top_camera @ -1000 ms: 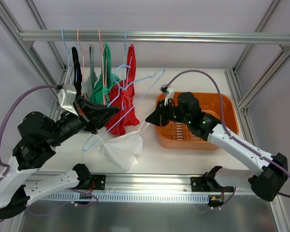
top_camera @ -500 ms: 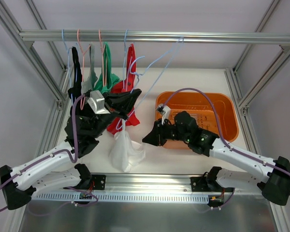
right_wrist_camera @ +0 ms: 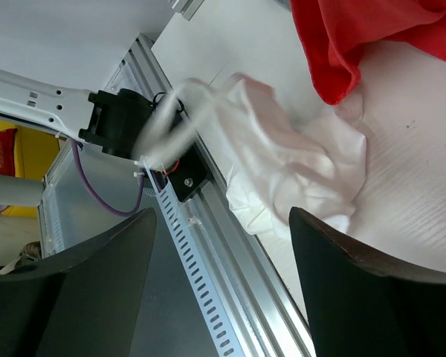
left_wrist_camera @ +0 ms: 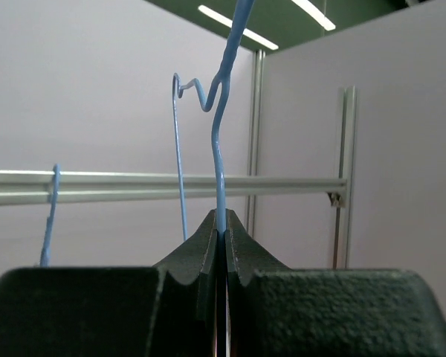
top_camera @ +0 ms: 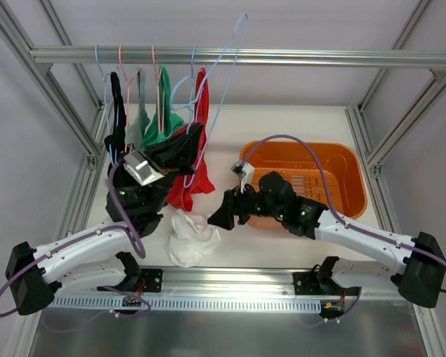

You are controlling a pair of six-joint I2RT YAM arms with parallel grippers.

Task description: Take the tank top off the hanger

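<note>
The white tank top lies crumpled on the table near its front edge, off the hanger. My left gripper is shut on the bare light-blue wire hanger and holds it upright, with one shoulder end above the rail. In the left wrist view the hanger wire rises straight out of the closed left gripper. My right gripper hovers just right of the tank top, open and holding nothing. In the right wrist view the tank top lies beyond the spread fingers of the right gripper.
An orange bin stands at the right behind my right arm. Black, grey, green and red garments hang on hangers from the metal rail. The aluminium front rail runs right below the tank top.
My left arm swung the hanger up toward the rail. The tank top slid off it and dropped in a heap. My right gripper opened, let go of the cloth and moved left.
</note>
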